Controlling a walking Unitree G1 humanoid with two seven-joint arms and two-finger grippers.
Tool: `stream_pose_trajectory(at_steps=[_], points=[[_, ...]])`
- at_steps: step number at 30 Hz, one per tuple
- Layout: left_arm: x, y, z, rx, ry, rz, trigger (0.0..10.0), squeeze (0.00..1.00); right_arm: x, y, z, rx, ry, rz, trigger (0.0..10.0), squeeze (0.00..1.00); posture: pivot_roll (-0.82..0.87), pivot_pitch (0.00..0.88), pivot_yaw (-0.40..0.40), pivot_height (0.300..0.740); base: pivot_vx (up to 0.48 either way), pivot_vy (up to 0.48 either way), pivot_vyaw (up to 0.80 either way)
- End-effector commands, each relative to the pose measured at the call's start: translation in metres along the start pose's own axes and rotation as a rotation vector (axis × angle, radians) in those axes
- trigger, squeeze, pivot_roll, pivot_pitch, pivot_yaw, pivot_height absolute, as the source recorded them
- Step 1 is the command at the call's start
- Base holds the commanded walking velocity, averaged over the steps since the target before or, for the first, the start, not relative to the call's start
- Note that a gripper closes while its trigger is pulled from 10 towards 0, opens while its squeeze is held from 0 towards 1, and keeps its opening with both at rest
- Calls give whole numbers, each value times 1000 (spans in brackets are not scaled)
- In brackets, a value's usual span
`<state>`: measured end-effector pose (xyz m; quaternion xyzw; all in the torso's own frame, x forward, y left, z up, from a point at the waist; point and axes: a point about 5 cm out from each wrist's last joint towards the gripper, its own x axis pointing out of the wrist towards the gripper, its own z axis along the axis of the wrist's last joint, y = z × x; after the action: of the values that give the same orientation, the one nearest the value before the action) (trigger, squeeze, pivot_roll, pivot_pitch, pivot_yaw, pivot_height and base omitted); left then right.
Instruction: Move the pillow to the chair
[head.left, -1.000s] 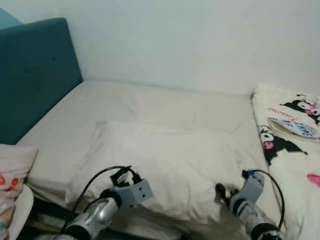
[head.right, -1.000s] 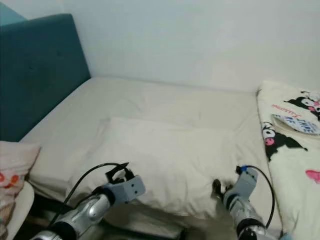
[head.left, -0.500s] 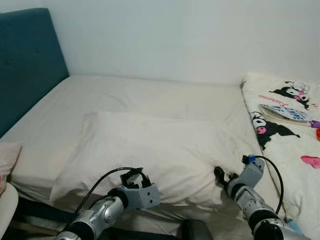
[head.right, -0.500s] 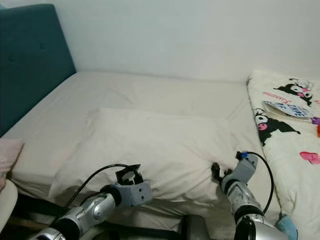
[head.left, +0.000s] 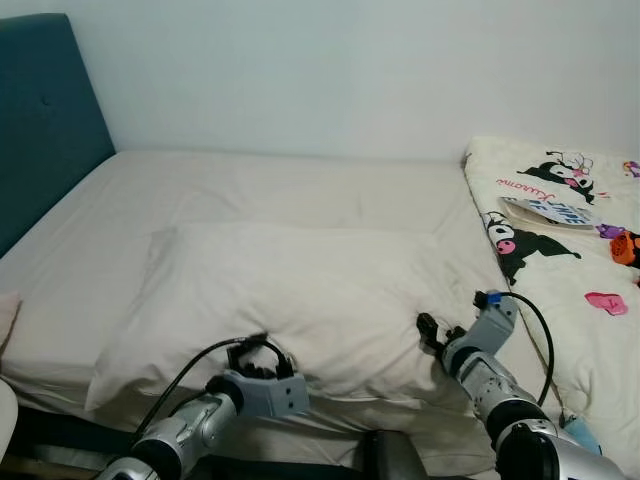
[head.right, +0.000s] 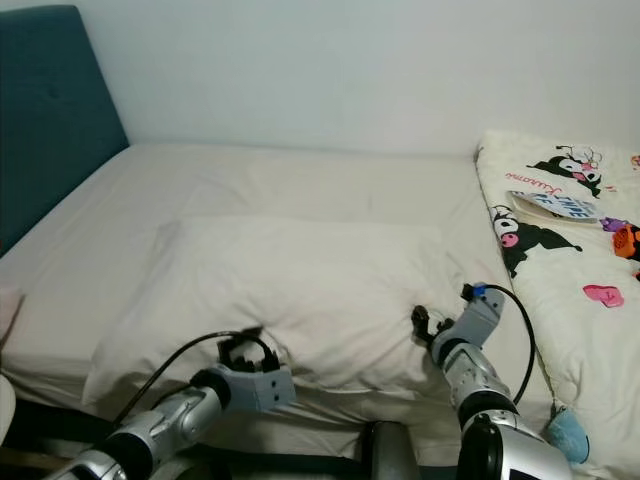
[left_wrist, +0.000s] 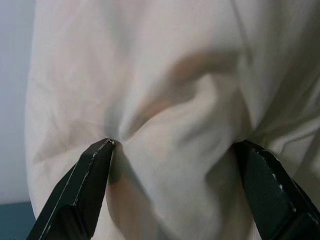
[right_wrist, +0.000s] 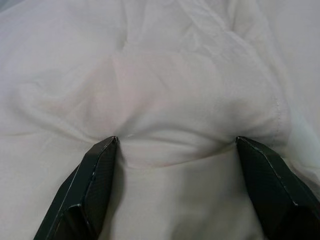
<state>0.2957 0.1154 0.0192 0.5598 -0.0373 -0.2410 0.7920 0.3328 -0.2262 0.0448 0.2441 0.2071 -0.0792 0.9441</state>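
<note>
Cream sheeting covers the bed (head.left: 300, 190), bounded by a teal headboard (head.left: 40, 120) on the robot's left and a cartoon-print blanket (head.left: 560, 250) on its right. The white pillow (head.left: 290, 290) lies flat across the bed's near half. At its front edge, left tool (left_wrist: 172, 150) and right tool (right_wrist: 175, 142) each stand with fingers spread, pillow fabric bulging between them.

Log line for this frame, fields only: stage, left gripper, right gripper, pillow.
stage: grasp setup | left gripper: open, pressed into pillow near edge | right gripper: open, fabric bulging between fingers | pillow: flat on bed
</note>
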Motion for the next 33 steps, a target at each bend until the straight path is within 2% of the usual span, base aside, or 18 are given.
stream_pose_trajectory(at_steps=[1, 2, 4, 9, 15, 16, 17, 24, 25, 26, 27, 33], points=[[0, -7, 3, 22, 11, -14, 10000, 0, 1, 9, -11, -6, 45, 28, 10000, 0, -137, 16, -13, 431, 0, 0, 0], [0, -13, 6, 26, 16, -25, 10000, 0, 2, 11, -11, -5, 43, 35, 10000, 0, -142, 18, -13, 423, 0, 0, 0], [-1, -16, 6, 29, 23, -30, 10000, 0, 2, 12, -10, -6, 42, 38, 10000, 0, -142, 18, -13, 415, 0, 0, 0], [-1, -14, -1, 55, 87, 7, 10000, 0, 4, 19, -3, 0, 20, 57, 10000, 0, -143, 18, -11, 415, 0, 0, 0], [6, 1, -2, 84, 129, 121, 10000, 0, 6, 30, -3, 5, 15, 108, 10000, 0, -149, 18, -7, 415, 0, 0, 0], [11, 11, -2, 96, 148, 175, 10000, 0, 6, 37, -5, -4, 22, 137, 10000, 0, -153, 16, -5, 415, 0, 0, 0], [12, 15, -2, 100, 155, 192, 10000, 0, 6, 39, -6, -8, 25, 147, 10000, 0, -153, 16, -5, 415, 0, 0, 0], [17, 21, 0, 131, 163, 209, 10000, 0, 7, 48, -10, -12, 34, 185, 10000, 0, -176, 13, 8, 415, 0, 0, 0], [16, 19, -2, 141, 174, 198, 4980, 0, 7, 50, -10, -10, 34, 197, 10000, 0, -178, 15, 9, 415, 0, 0, 0], [15, 17, -3, 146, 183, 188, 4980, 0, 7, 51, -10, -8, 33, 203, 10000, 0, -180, 16, 9, 415, 0, 0, 0], [13, 14, -6, 148, 195, 180, 0, 0, 7, 53, -9, -7, 30, 213, 10000, 0, -185, 15, 10, 415, 0, 0, 0], [9, 19, -18, 146, 253, 201, 0, 0, 8, 59, -4, 1, 13, 245, 10000, 0, -192, 19, 15, 415, 0, 0, 0]])
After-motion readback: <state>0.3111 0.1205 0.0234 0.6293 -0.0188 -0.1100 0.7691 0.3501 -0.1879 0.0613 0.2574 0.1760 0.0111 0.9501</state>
